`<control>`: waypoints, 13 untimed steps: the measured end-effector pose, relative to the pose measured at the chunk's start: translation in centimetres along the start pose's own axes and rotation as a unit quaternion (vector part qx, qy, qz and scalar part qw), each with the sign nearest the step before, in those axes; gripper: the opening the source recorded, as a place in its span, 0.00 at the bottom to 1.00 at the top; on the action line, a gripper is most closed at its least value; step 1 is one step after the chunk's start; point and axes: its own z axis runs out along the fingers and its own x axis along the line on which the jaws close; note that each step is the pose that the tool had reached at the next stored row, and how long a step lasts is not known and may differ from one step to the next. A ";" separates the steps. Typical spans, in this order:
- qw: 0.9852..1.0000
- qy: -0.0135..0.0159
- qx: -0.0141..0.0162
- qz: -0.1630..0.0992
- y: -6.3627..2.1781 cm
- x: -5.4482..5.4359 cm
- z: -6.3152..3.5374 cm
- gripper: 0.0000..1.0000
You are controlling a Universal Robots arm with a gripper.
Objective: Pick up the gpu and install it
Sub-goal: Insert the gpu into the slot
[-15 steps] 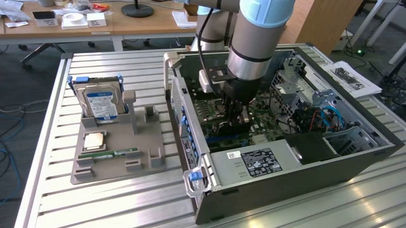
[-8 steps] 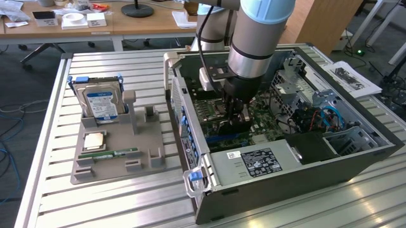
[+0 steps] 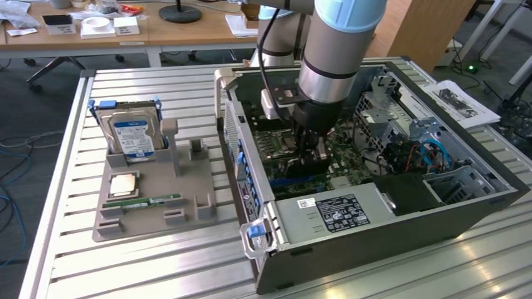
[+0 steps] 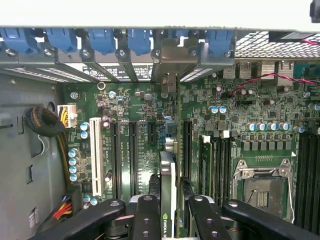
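Near the table (image 3: 166, 274) edge at the exterior view's left, a grey holder (image 3: 195, 212) carries a hard drive (image 3: 133, 134) and a memory stick (image 3: 154, 201). Toward the right edge stands the open computer case (image 3: 399, 230), where the gripper (image 4: 172, 200) is clamped on the gpu (image 4: 168, 175), held edge-on over the motherboard (image 4: 140, 105) between its long slots. The card looks easy to misalign. A slight tilt could make it miss its slot and scrape nearby parts, or its bracket could snag at the blue clips (image 4: 102, 40).
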 end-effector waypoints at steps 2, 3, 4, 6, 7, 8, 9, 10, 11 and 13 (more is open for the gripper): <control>1.000 0.000 0.000 0.000 0.01 0.0 0.07 0.27; 1.000 0.000 0.000 0.000 0.01 0.0 0.08 0.27; 1.000 0.000 0.000 0.000 0.01 0.0 0.08 0.27; 1.000 0.000 0.000 0.000 0.01 0.0 0.10 0.27; 1.000 0.000 0.000 0.001 0.01 0.0 0.10 0.27; 1.000 0.000 0.000 0.003 0.00 0.0 0.11 0.27; 1.000 0.000 0.000 0.005 0.00 0.0 0.11 0.27; 1.000 0.000 0.000 0.006 0.00 0.0 0.12 0.27; 1.000 0.000 0.000 0.006 0.00 0.0 0.12 0.27; 1.000 0.000 0.000 0.007 0.01 0.0 0.12 0.27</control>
